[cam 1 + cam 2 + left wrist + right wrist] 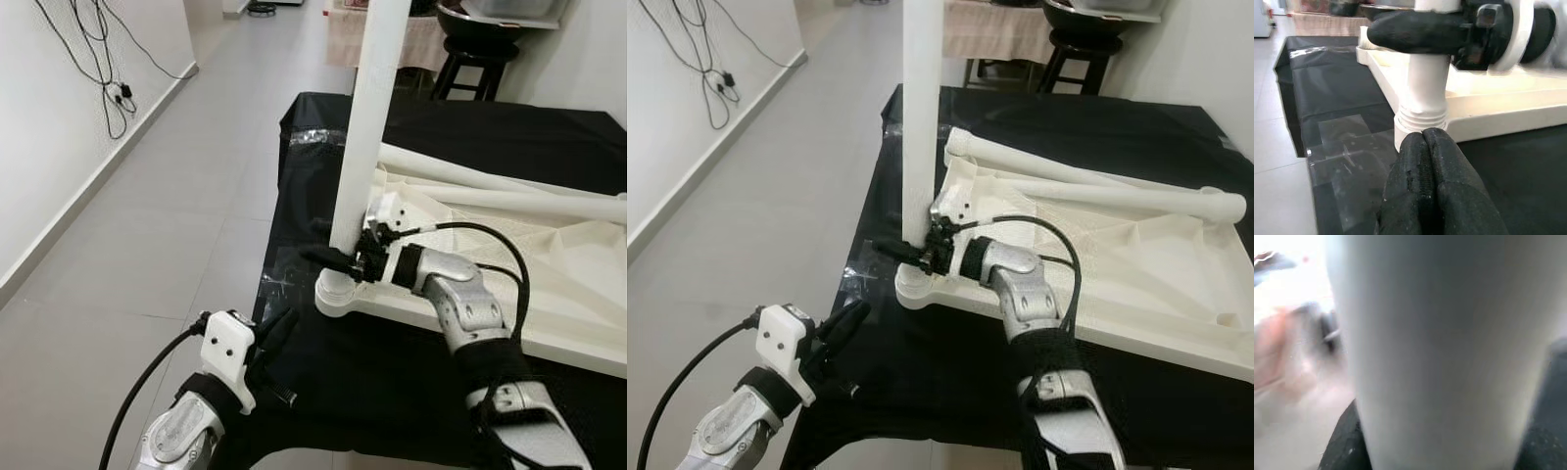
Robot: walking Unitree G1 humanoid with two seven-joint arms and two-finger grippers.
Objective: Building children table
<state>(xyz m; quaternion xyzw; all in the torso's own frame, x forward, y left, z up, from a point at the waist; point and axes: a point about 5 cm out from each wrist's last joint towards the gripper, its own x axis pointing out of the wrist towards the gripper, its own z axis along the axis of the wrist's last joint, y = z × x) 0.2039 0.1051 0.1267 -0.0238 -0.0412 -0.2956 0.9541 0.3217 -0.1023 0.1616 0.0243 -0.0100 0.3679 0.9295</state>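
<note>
Right hand (pixel 338 259) grips upright leg (pixel 370 117) in upturned tabletop's (pixel 549 284) corner.

- No legible text, label, brand, number or sign appears in any view.
</note>
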